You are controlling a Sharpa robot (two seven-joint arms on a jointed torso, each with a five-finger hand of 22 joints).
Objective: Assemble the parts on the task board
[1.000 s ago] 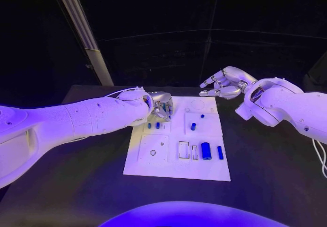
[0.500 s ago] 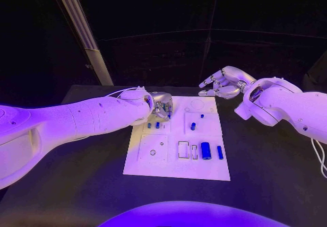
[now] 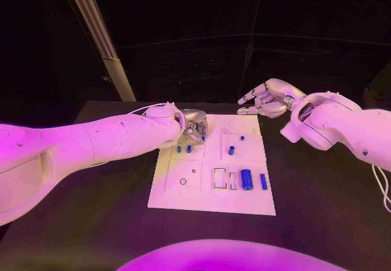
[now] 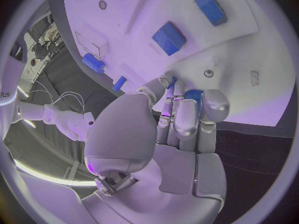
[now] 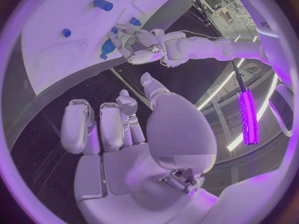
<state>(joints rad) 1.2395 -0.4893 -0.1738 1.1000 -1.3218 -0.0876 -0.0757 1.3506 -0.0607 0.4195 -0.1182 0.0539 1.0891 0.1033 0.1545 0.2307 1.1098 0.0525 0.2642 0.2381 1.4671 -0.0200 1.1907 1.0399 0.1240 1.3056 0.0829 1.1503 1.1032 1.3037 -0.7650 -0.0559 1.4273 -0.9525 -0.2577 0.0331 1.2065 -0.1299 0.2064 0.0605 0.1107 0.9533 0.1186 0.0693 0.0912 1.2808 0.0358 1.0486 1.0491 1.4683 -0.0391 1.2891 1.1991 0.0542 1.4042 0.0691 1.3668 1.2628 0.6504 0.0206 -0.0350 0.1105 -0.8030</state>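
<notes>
The white task board lies in the middle of the black table. My left hand hovers over its far left part and pinches a small blue part between its fingertips, close above the board. Two small blue parts stand just in front of that hand. Further blue parts sit mid-board and near the front right, a thick one beside a slim one. My right hand hangs beyond the board's far right corner, fingers apart, holding nothing.
A pale slanted post rises behind the table's far left. Bare black tabletop lies to the board's right and in front of it. Empty outlined recesses mark the board's near half.
</notes>
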